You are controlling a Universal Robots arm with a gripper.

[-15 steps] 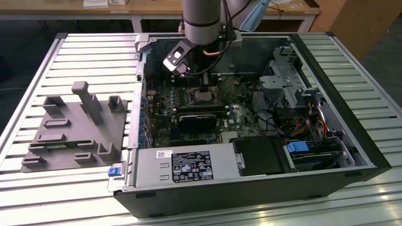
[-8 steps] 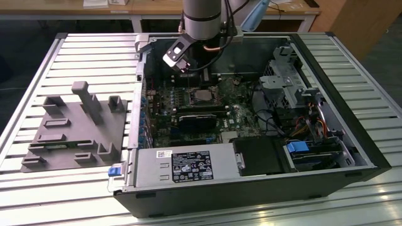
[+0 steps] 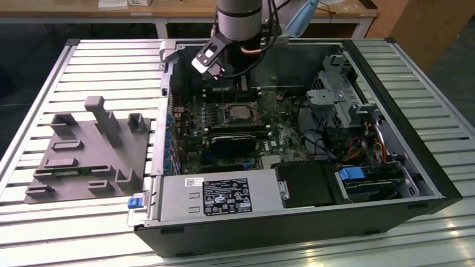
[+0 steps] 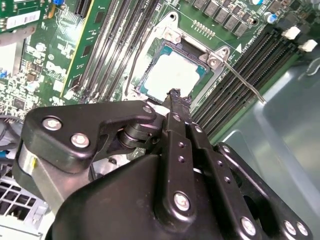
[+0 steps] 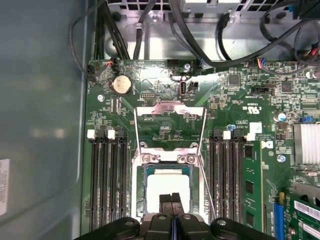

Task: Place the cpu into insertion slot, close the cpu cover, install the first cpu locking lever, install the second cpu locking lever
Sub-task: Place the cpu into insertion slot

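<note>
The tool [image 5: 171, 198], clenched on nothing, hangs just above the cpu [image 5: 167, 181] lying in the insertion slot [image 5: 141, 170]; a drop here could press the chip crooked or catch a thin locking lever [image 5: 204, 180]. Farther, the cpu cover [image 5: 170, 111] is flipped open, and memory slots [image 5: 107, 185] hem both sides closely.

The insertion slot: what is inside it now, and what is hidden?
The cpu lies inside the insertion slot, its pale metal top showing; the cover is swung open. The gripper hides one edge of the slot, and whatever is under the cpu is covered.
</note>
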